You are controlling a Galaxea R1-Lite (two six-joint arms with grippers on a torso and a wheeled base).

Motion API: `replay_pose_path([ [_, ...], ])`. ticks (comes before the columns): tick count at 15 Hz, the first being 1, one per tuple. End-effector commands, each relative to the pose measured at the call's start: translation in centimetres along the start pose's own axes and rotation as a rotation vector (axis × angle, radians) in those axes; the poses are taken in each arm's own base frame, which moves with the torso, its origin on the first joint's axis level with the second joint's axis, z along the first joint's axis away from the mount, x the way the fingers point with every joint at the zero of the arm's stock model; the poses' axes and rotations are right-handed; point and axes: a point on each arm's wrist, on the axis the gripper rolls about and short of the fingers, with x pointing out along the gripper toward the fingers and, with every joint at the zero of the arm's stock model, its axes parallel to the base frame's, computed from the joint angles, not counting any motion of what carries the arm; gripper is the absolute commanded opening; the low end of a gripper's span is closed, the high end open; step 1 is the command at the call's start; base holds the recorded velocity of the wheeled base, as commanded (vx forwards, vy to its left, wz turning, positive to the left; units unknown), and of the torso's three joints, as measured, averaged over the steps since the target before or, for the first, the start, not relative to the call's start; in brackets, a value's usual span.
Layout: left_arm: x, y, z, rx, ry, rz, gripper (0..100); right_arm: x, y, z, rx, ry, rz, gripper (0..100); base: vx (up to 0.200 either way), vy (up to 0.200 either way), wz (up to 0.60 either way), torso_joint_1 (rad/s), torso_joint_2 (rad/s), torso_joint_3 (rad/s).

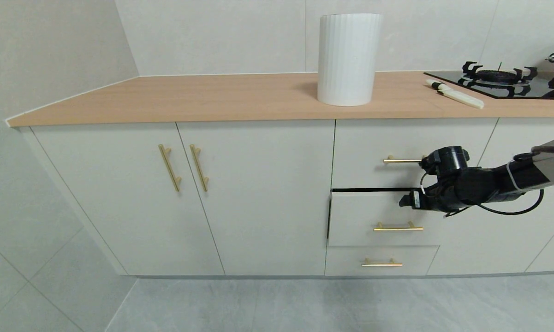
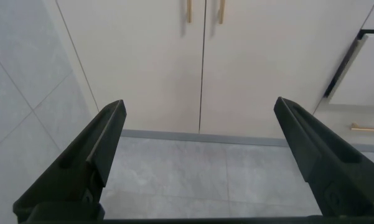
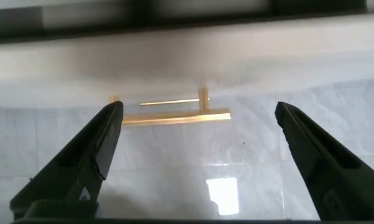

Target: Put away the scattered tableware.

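Right gripper (image 1: 403, 202), jaws spread wide, sits at the top edge of the ajar middle drawer (image 1: 373, 212). Left gripper (image 2: 199, 107), likewise wide, hangs low before the cabinet doors (image 2: 143, 56).

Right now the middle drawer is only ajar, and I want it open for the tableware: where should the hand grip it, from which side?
I'd take the gold bar handle of the middle drawer, midway between its two posts, straight from the front. The bar lies horizontal and stands off the drawer face, leaving room to close over and under it. The open right hand hangs above it.
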Motion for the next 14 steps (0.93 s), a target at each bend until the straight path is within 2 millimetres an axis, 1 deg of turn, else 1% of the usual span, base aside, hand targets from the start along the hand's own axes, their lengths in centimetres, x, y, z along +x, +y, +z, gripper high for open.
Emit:
replay_pose_path([
  [1, 0.0, 0.0, 0.0, 0.0, 0.0, 0.001, 100, 0.4, -0.1, -0.2, 0.003, -0.006, -0.004, 100, 0.0, 0.0, 0.0, 0.0, 0.0, 0.0],
  [3, 0.0, 0.0, 0.0, 0.0, 0.0, 0.001, 100, 1.1, -0.1, -0.3, 0.007, -0.025, -0.031, 100, 0.0, 0.0, 0.0, 0.0, 0.0, 0.0],
  [6, 0.0, 0.0, 0.0, 0.0, 0.0, 0.001, 100, 2.5, 0.4, -0.3, 0.051, -0.112, -0.062, 100, 0.0, 0.0, 0.0, 0.0, 0.0, 0.0],
  [8, 0.0, 0.0, 0.0, 0.0, 0.0, 0.001, 100, 3.1, 0.5, -0.4, 0.054, -0.134, -0.065, 100, 0.0, 0.0, 0.0, 0.0, 0.0, 0.0],
  [12, 0.0, 0.0, 0.0, 0.0, 0.0, 0.001, 100, 3.5, 0.8, -0.3, 0.059, -0.173, -0.067, 100, 0.0, 0.0, 0.0, 0.0, 0.0, 0.0],
  [14, 0.0, 0.0, 0.0, 0.0, 0.0, 0.001, 100, 3.8, 0.9, 0.1, 0.079, -0.231, -0.062, 100, 0.0, 0.0, 0.0, 0.0, 0.0, 0.0],
])
